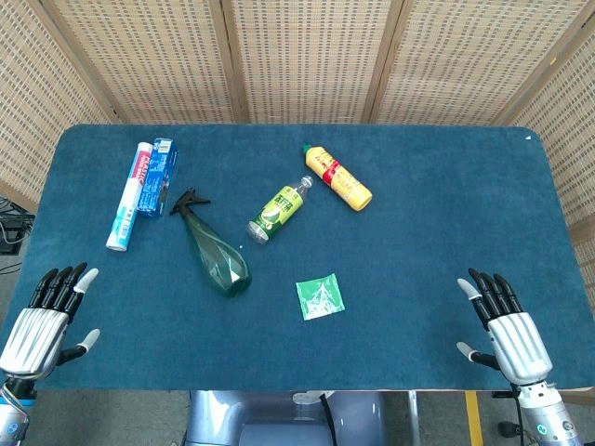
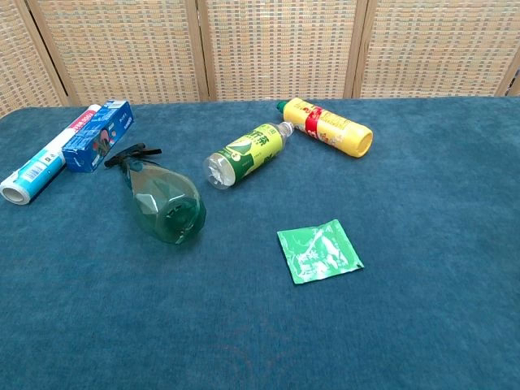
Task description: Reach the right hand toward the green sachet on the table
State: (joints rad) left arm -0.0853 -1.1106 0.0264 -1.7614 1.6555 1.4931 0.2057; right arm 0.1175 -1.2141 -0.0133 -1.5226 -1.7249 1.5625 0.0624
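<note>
The green sachet [image 1: 320,297] lies flat on the blue table cloth, near the front edge and slightly right of centre; the chest view shows the sachet [image 2: 318,251] as a shiny green square. My right hand [image 1: 505,324] hovers at the front right corner of the table, fingers spread and empty, well to the right of the sachet. At the front left corner my left hand [image 1: 46,319] is open too, holding nothing. Neither hand appears in the chest view.
A green spray bottle [image 1: 214,247] lies left of the sachet. Behind it are a green-labelled bottle [image 1: 279,210], a yellow bottle [image 1: 337,177], a white tube [image 1: 128,197] and a blue box [image 1: 159,177]. The blue table [image 1: 446,214] is bordered by wicker screens.
</note>
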